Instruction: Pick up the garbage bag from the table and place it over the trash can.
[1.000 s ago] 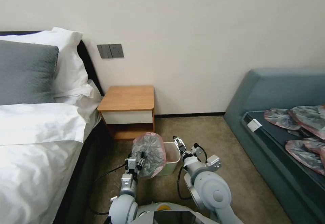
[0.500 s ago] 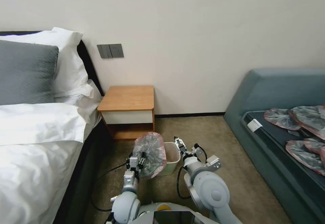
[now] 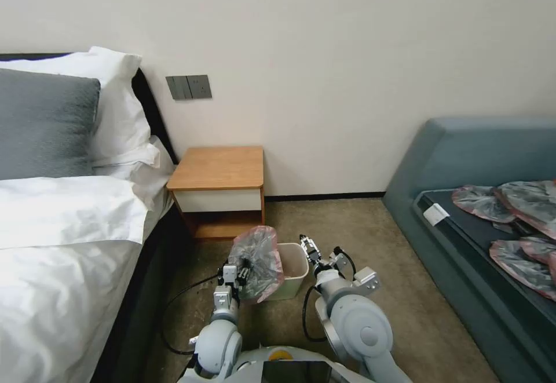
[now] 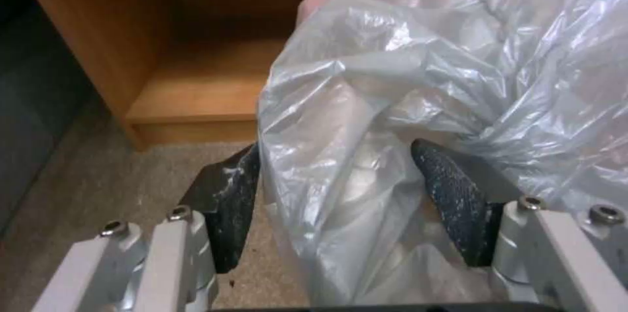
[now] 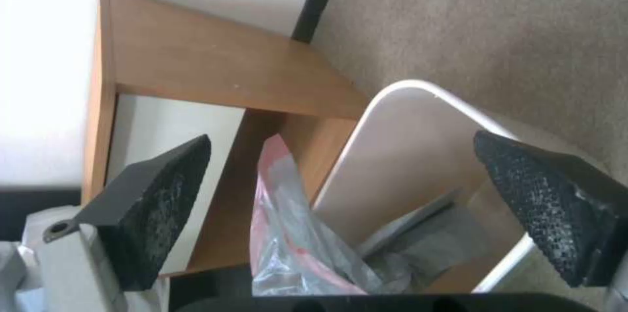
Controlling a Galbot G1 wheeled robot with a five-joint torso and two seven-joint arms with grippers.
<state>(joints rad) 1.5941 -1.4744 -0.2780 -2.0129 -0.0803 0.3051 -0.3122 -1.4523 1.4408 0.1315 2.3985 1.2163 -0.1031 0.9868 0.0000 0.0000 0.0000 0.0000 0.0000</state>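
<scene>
Left gripper (image 4: 333,204) pinches the garbage bag (image 3: 256,261) at the trash can's (image 3: 292,264) nine o'clock; right gripper (image 5: 366,209), jaws spread, overlooks the bin's interior, partly hidden from the head view.

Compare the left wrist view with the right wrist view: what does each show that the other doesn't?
Left wrist alone: the left gripper, its pads either side of a fold of the garbage bag, the table's lower shelf beyond. Right wrist alone: the right gripper open above the trash can, the bag partly hanging inside, plus the white drawer front. Shared: bag, table, carpet.
</scene>
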